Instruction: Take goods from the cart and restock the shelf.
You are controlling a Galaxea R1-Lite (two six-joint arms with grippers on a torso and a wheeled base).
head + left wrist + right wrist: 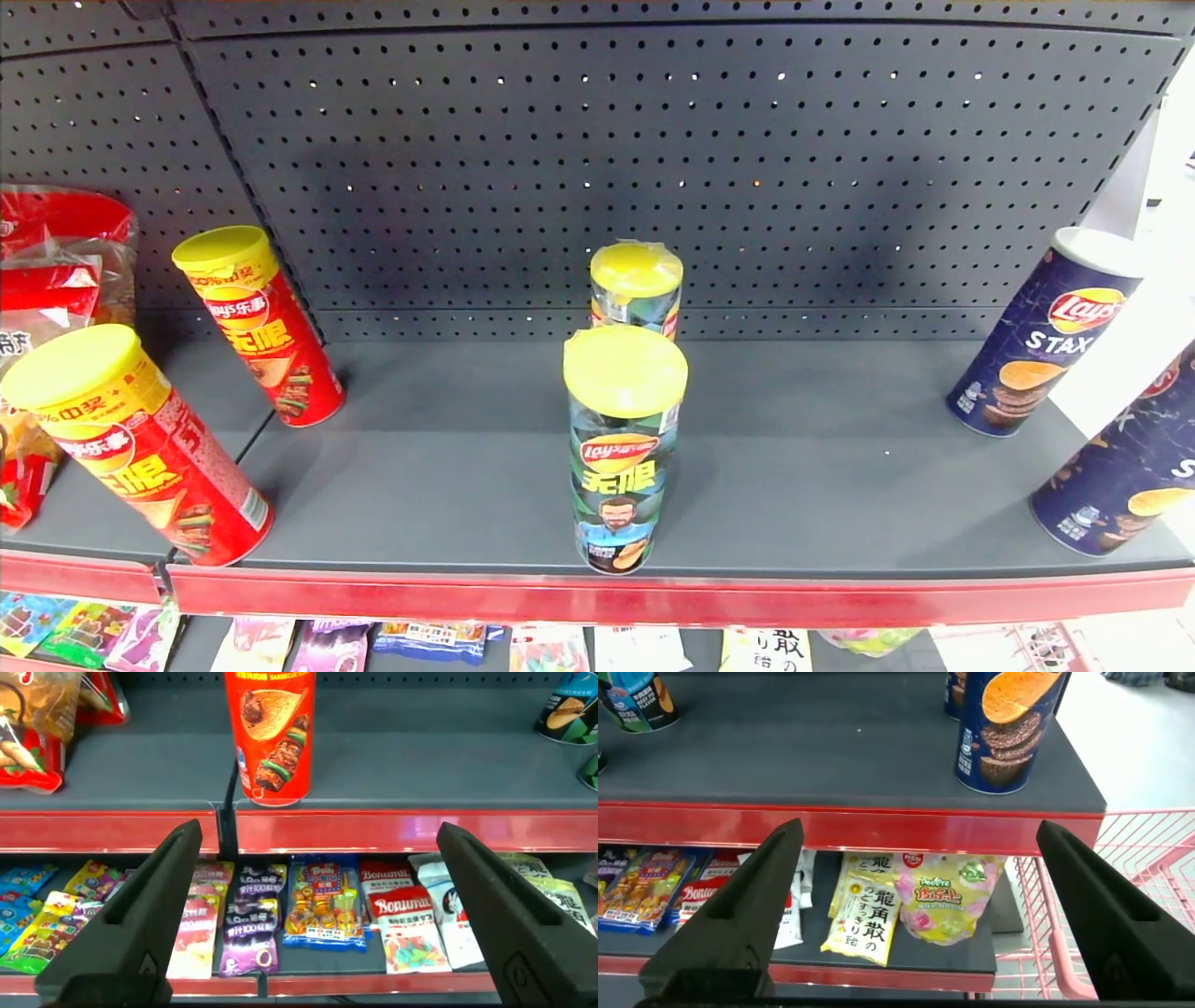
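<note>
Both my grippers are spread wide with nothing between the jaws: the left gripper point(318, 833) faces the red front edge of the shelf point(822, 467) below a red can point(273, 737), and the right gripper point(920, 829) faces the same edge below a blue can point(1004, 728).

With 12 o'clock as the back panel, the shelf has a green can point(624, 448) at the front centre and a second one point(636, 285) behind it at 12. Two red cans stand towards 9 and 10 o'clock, two blue ones towards 3 and 4. There is open deck between those groups, which I judge is where new stock goes.

The cart point(1148, 815) shows as pink wire beyond the shelf's end, at about 4 o'clock from my right gripper and well apart from my left. I cannot see what is inside it.

If the goods match these cans, I expect them to be light, stiff tubes with a glossy, rather slippery wrap (and a wall that would dent under a hard squeeze). I would grip one across the mid-body, below the plastic lid, with moderate pressure and the can upright.
</note>
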